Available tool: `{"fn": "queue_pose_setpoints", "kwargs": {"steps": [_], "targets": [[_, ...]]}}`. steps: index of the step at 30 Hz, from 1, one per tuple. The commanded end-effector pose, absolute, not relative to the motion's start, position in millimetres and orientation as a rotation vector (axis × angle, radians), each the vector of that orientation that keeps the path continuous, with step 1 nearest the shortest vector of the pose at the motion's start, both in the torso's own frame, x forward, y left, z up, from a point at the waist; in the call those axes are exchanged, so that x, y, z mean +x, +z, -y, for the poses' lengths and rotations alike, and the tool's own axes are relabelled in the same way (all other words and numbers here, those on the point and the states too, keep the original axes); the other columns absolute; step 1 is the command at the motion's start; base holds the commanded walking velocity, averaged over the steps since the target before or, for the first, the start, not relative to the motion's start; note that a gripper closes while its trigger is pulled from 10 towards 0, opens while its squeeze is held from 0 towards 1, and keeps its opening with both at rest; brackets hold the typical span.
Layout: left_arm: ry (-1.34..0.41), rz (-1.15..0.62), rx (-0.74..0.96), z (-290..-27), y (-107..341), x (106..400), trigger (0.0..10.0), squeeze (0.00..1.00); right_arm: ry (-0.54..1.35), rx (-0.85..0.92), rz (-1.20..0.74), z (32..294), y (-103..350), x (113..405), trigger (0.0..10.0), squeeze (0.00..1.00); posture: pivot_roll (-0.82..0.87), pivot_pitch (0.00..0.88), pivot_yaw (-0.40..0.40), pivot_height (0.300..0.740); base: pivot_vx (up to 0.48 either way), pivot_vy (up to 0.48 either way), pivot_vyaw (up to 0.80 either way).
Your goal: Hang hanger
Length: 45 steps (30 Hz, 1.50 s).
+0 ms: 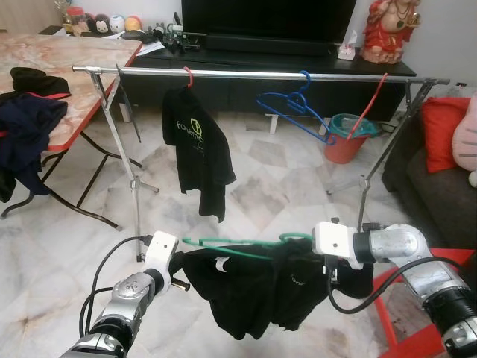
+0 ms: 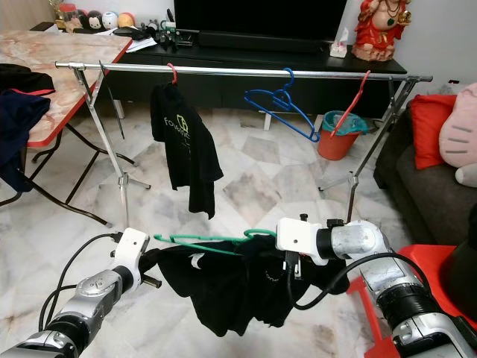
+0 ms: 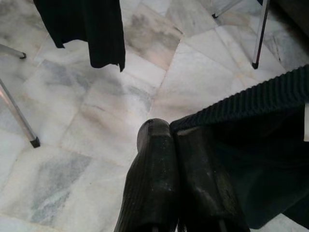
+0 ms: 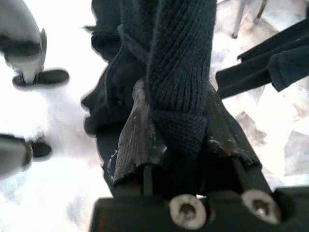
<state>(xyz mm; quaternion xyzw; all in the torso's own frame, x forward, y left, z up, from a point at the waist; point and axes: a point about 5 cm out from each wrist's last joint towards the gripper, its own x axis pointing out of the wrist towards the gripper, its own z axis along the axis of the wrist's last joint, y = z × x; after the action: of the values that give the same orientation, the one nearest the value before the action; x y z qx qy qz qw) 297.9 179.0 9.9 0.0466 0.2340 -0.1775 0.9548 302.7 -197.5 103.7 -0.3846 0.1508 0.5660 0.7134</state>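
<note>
A black T-shirt (image 1: 253, 291) with a green hanger (image 1: 231, 245) only partly in it hangs between my two grippers, low in front of the silver clothes rail (image 1: 261, 73). My left gripper (image 1: 184, 270) is shut on the shirt's left edge; in the left wrist view its fingers (image 3: 159, 164) are pressed together beside the ribbed collar (image 3: 251, 104). My right gripper (image 1: 339, 282) is shut on the shirt's right side, its fingers (image 4: 137, 130) clamping dark ribbed fabric (image 4: 181, 63). The hanger's hook (image 1: 297, 237) lies by my right wrist, well below the rail.
On the rail hang a black shirt (image 1: 195, 145) on a red hanger, blue hangers (image 1: 294, 108) and a bare red hanger (image 1: 371, 106). A table (image 1: 82, 60) with clothes stands left, an orange bucket (image 1: 344, 143) behind, a sofa (image 1: 440, 179) right.
</note>
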Motion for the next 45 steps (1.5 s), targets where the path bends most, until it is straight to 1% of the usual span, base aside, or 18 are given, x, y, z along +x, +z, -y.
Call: {"fn": "queue_pose_setpoints", "kwargs": {"steps": [1, 6, 9, 13, 17, 23, 27, 32, 35, 41, 45], "targets": [[-0.137, -0.619, 0.121, -232.7, -5.2, 277.4, 0.0, 0.0, 1.122, -0.974, -0.499, 253.8, 116.1, 300.1, 0.0, 0.0, -0.12, 0.0, -0.034, 0.74, 0.0, 0.0, 0.0], [-0.132, -0.621, 0.122, -233.7, -5.4, 276.8, 0.0, 0.0, 1.144, -0.975, -0.507, 250.4, 113.1, 299.3, 0.0, 0.0, -0.11, 0.0, -0.034, 0.74, 0.0, 0.0, 0.0], [-0.129, -0.621, 0.123, -234.8, -5.3, 276.5, 0.0, 0.0, 1.148, -1.08, -0.571, 255.3, 108.8, 298.1, 0.0, 0.0, -0.11, 0.0, -0.034, 0.74, 0.0, 0.0, 0.0], [-0.125, -0.622, 0.123, -235.4, -5.2, 276.6, 0.0, 0.0, 1.144, -1.158, -0.618, 260.8, 107.3, 297.6, 0.0, 0.0, -0.11, 0.0, -0.035, 0.74, 0.0, 0.0, 0.0], [-0.124, -0.622, 0.122, -235.3, -5.0, 276.9, 0.0, 0.0, 1.099, -1.267, -0.67, 269.2, 108.0, 300.1, 0.0, 0.0, -0.11, 0.0, -0.036, 0.74, 0.0, 0.0, 0.0], [-0.125, -0.623, 0.123, -235.2, -4.8, 277.2, 0.0, 0.0, 1.074, -1.346, -0.686, 270.7, 104.7, 301.9, 0.0, 0.0, -0.11, 0.0, -0.037, 0.74, 0.0, 0.0, 0.0], [-0.134, -0.613, 0.125, -236.2, -1.0, 280.5, 0.0, 0.0, 1.05, -1.401, -0.691, 267.9, 97.5, 303.2, 0.0, 0.0, -0.11, 0.0, -0.037, 0.74, 0.0, 0.0, 0.0], [-0.163, -0.597, 0.126, -235.3, 4.7, 285.8, 0.0, 0.0, 1.05, -1.415, -0.673, 257.8, 89.4, 303.5, 0.0, 0.0, -0.11, 0.0, -0.039, 0.74, 0.0, 0.0, 0.0], [-0.2, -0.581, 0.111, -232.1, 10.0, 291.0, 0.0, 0.0, 1.053, -1.447, -0.688, 251.9, 79.6, 301.2, 0.0, 0.0, -0.11, 0.0, -0.04, 0.74, 0.0, 0.0, 0.0], [-0.292, -0.551, 0.101, -221.6, 20.1, 300.1, 0.0, 0.0, 1.03, -1.453, -0.665, 237.3, 68.2, 301.1, 0.0, 0.0, -0.1, 0.0, -0.042, 0.74, 0.0, 0.0, 0.0], [-0.349, -0.546, 0.105, -214.2, 23.9, 303.8, 0.0, 0.0, 0.906, -1.518, -0.661, 241.2, 71.2, 309.8, 0.0, 0.0, -0.11, 0.0, -0.041, 0.74, 0.0, 0.0, 0.0]]}}
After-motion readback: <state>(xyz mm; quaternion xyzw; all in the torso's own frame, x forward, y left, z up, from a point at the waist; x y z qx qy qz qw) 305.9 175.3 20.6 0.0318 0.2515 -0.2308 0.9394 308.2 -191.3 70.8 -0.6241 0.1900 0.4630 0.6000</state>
